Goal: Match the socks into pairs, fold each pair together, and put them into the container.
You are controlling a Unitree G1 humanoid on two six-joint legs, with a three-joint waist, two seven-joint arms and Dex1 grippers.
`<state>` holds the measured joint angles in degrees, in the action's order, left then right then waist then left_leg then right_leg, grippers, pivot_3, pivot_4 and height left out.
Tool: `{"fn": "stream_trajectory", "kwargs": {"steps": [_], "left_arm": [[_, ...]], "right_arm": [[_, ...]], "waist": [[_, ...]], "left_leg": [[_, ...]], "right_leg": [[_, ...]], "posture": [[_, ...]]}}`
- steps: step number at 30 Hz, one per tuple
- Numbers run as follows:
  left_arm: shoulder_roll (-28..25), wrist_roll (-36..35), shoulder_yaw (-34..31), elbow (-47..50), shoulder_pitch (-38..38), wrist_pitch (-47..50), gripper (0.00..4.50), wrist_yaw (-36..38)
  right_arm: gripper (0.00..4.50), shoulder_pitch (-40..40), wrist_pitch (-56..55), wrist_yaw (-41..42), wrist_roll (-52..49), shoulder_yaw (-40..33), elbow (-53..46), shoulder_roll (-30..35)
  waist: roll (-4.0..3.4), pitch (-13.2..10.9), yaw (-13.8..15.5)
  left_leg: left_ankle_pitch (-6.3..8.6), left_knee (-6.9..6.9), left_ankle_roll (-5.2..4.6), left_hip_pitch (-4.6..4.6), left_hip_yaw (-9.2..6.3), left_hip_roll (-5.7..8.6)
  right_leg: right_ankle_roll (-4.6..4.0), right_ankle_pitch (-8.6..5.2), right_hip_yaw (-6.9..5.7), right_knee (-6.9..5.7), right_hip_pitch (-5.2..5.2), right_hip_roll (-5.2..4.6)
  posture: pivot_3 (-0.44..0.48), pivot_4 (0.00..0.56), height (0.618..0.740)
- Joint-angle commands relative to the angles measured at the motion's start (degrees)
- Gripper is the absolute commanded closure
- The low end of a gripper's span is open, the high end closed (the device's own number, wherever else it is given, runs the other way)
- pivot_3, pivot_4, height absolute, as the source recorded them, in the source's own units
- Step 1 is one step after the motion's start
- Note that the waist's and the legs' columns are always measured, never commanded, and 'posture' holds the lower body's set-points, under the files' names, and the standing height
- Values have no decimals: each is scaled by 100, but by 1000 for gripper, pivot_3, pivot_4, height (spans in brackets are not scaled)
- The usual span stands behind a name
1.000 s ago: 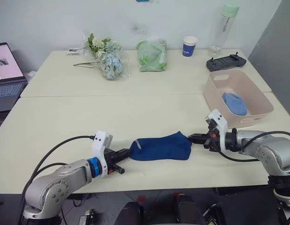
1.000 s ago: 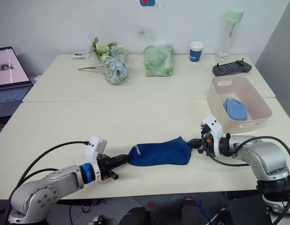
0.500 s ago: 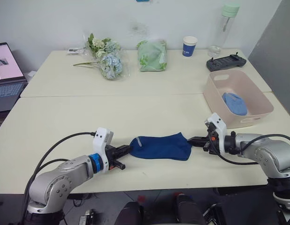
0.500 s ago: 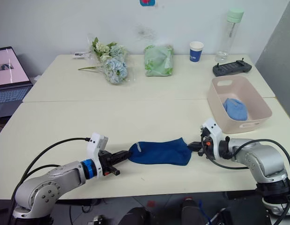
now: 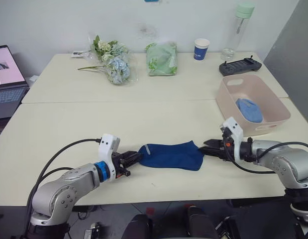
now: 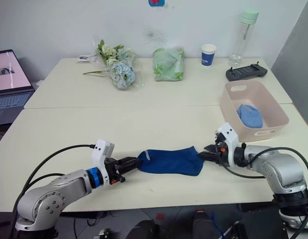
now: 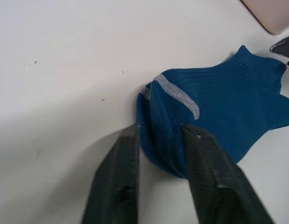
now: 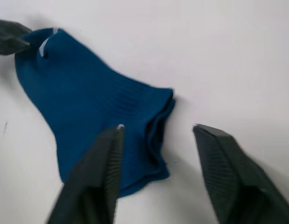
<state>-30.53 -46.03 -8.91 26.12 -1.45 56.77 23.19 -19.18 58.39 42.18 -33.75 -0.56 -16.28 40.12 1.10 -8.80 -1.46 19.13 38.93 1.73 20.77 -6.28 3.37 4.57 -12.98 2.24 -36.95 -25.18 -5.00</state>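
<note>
Head views: a dark navy pair of socks (image 5: pixel 171 155) lies flat near the front edge of the cream table (image 5: pixel 94 129), stretched sideways between the two grippers. Soft ribbed knit, rounded toe end toward the left gripper (image 5: pixel 133 159), cuff end toward the right gripper (image 5: pixel 209 145). The pink tub (image 5: pixel 228 104) sits at the table's right side, smooth plastic with rounded corners and a handle slot; a light blue sock bundle (image 5: pixel 249 109) lies inside it. At the back of the table: a bunch of flowers (image 5: pixel 114 62), a green bag (image 5: pixel 161 58), a blue paper cup (image 5: pixel 201 49), a clear bottle with a green cap (image 5: pixel 239 30) and a black controller (image 5: pixel 240 65). A laptop (image 5: pixel 5 74) stands off the table's left side.

Left wrist view: the two black fingers (image 7: pixel 118 186) straddle the rounded toe end of the navy socks — fabric bunched loosely between them, the left gripper partly open and not clamped on the pair. A short grey stripe crosses the knit near the toe. The table surface is smooth and matte.

Right wrist view: the right gripper's fingers (image 8: pixel 97 177) are spread wide, released — one over the cuff edge, the other over bare table just beside it. The cuff shows two layered edges, slightly gaping, with fine ribbing across the fabric.
</note>
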Motion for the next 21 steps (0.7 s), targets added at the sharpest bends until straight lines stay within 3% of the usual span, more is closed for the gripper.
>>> {"fn": "stream_trajectory", "kwargs": {"steps": [1, 3, 6, 7, 10, 16, 19, 21], "left_arm": [[-106, 105, -316, 239, -137, -504, 1704, 164], [-214, 409, -45, 338, -286, -922, 1109, 426], [-324, 851, 407, 332, -477, -1414, 1109, 739], [-310, 1087, 643, 235, -568, -1699, 1072, 880], [-174, 1974, 1659, -378, -978, -2683, 1709, 1420], [69, 2962, 2337, -1679, -1352, -3618, 3609, 1685], [27, 3255, 2456, -2053, -1297, -3800, 4463, 1814], [-8, 3376, 2475, -2177, -1249, -3866, 4463, 1887]], "right_arm": [[1420, -161, -517, 129, -119, -459, -247, 15], [1420, -223, -640, 105, -330, -535, -436, -227], [1420, -310, -721, -87, -436, -527, -571, -597], [1607, -328, -926, -177, -238, -381, -577, -712], [2403, -214, -1913, -142, 664, 633, -670, -922], [4495, 277, -3077, -170, 1728, 1514, 89, -1029], [4500, 597, -3637, -181, 2202, 1617, 531, -894], [4500, 712, -3806, -138, 2294, 1571, 636, -867]], "waist": [[0, -1, 0], [0, -1, 1], [0, -1, -2], [0, 0, -2], [0, 0, -3], [0, 0, -7], [0, 0, -7], [-1, 3, -6]], "left_leg": [[0, 0, 0, 0, 0, 0], [0, 0, 0, 0, 0, -1], [0, 0, 0, -1, 2, 1], [0, 0, 1, 0, 2, 1], [0, -1, 0, 1, 4, 7], [0, -1, 1, 2, 3, 10], [0, 0, 1, 1, 4, 11], [0, -1, 1, 0, 5, 11]], "right_leg": [[0, 0, 0, 0, -1, 0], [0, 0, -1, 0, -1, 0], [0, 0, 0, 0, 1, 2], [0, 0, 0, 1, 1, 2], [0, 0, 0, 5, 1, 0], [0, 0, -2, 4, -4, 1], [0, 0, -2, 3, -3, 1], [0, 0, -1, 2, -4, 1]], "posture": [[0, 150, 740], [0, 150, 740], [0, 150, 740], [0, 150, 740], [0, 150, 740], [0, 150, 740], [0, 150, 740], [0, 150, 740]]}}
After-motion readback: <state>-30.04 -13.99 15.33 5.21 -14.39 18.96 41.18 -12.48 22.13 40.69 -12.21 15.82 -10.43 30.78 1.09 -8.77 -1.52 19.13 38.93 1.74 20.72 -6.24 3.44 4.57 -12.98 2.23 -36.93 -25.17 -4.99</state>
